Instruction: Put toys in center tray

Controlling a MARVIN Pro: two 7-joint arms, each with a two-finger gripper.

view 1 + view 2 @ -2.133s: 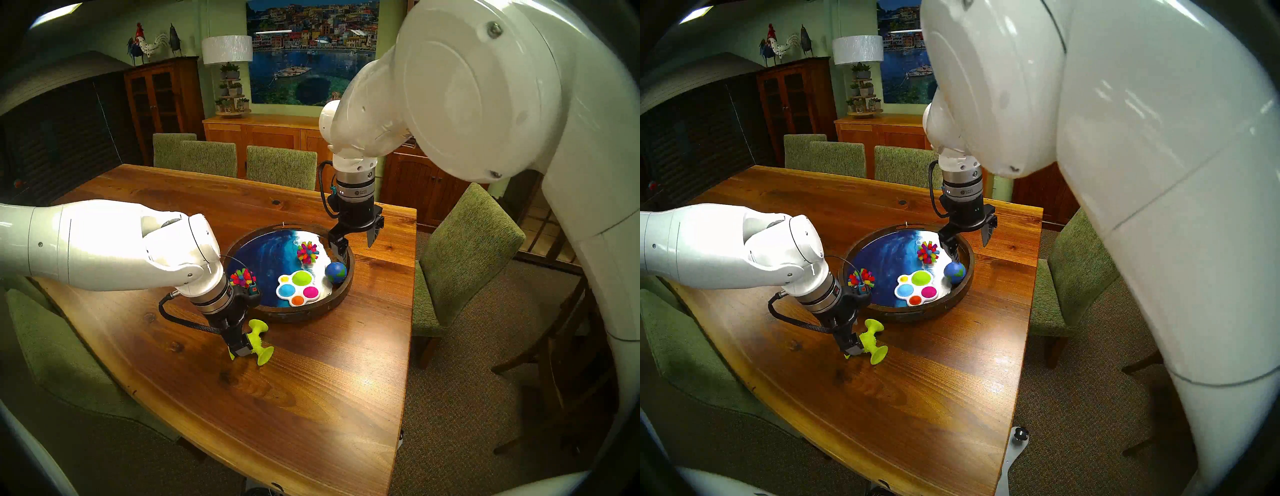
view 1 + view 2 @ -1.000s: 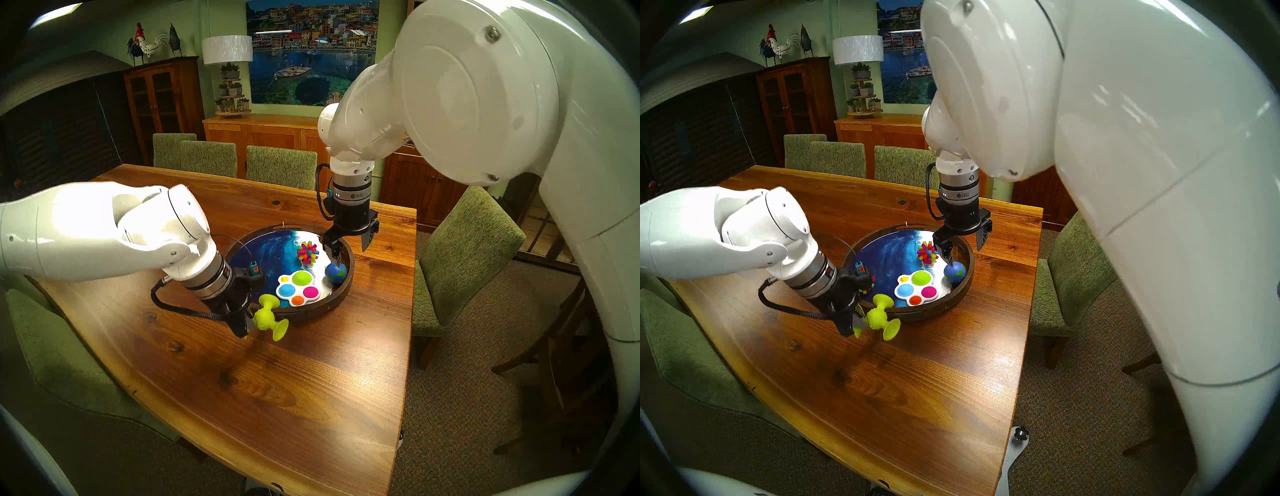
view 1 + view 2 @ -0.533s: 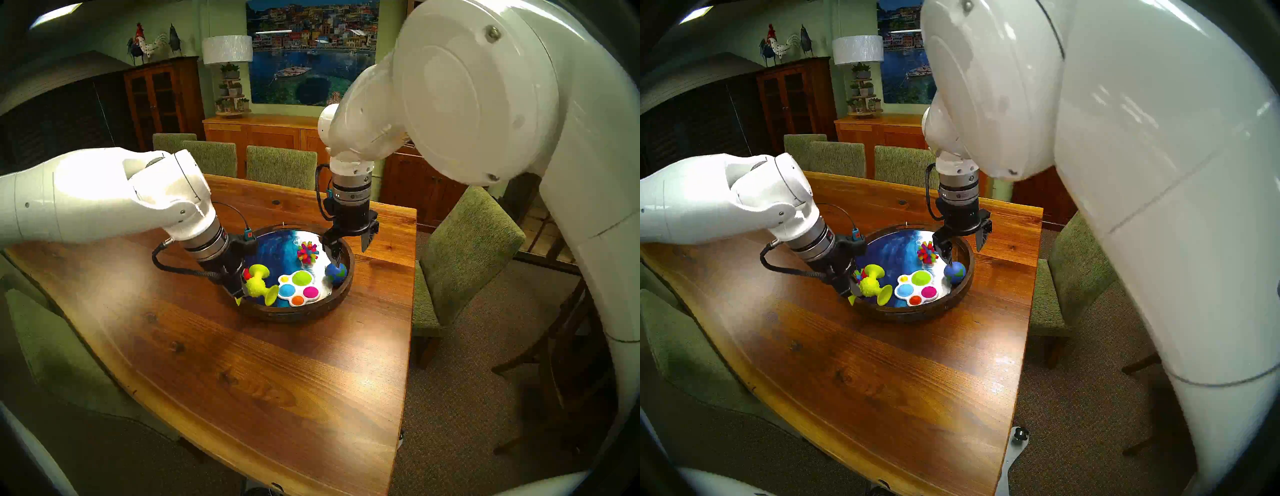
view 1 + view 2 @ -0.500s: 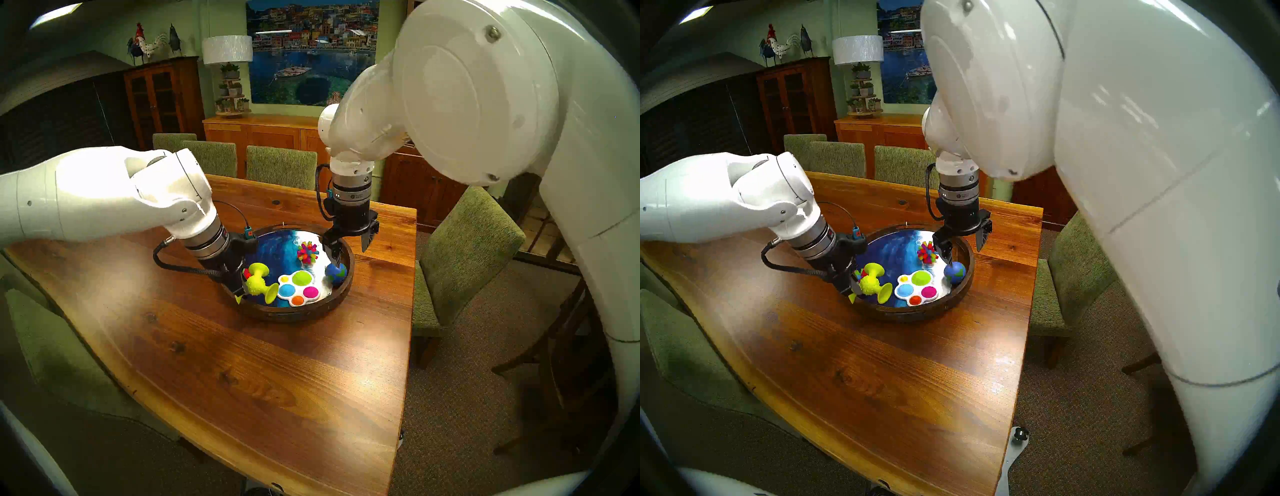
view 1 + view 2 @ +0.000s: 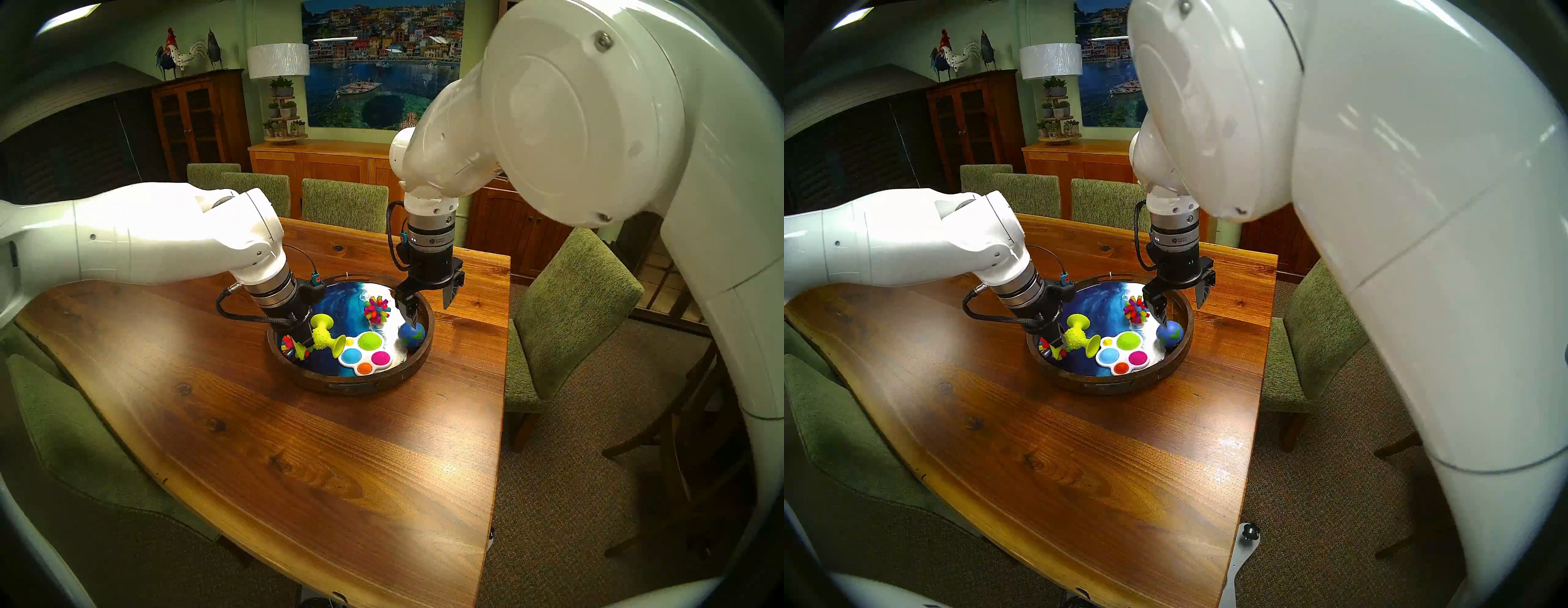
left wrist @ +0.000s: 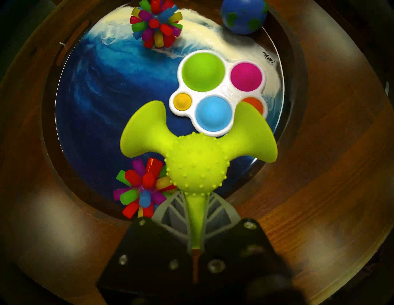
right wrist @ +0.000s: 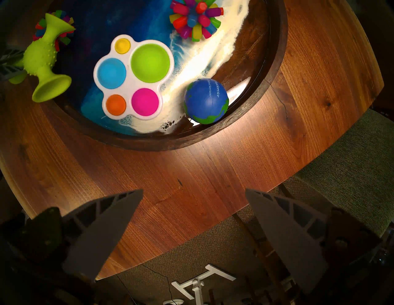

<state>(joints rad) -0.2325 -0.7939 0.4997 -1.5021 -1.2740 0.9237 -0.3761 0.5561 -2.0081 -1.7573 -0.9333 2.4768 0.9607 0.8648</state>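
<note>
The round tray (image 5: 352, 382) with a dark wooden rim and blue-and-white wave base sits on the table. In it lie the white dimple board (image 5: 365, 352), the globe ball (image 5: 411, 334) by the right rim, one spiky ball (image 5: 376, 310) at the back and another spiky ball (image 5: 288, 346) at the left. My left gripper (image 5: 303, 339) is shut on one arm of the lime-green suction-cup piece (image 5: 324, 337) and holds it low over the tray's left part. The left wrist view shows this grip on the piece (image 6: 197, 166). My right gripper (image 5: 426, 305) is open and empty above the tray's far right rim.
The wooden table (image 5: 318, 467) carries the tray near its far right corner. Green chairs stand at the far side (image 5: 343, 204), the right (image 5: 568, 314) and the left (image 5: 63, 424). The table's right edge (image 7: 319, 149) runs close to the tray.
My left gripper lifted the lime-green piece off the table in front of the tray and carried it over the rim into the tray's left part. The right gripper hardly moved.
</note>
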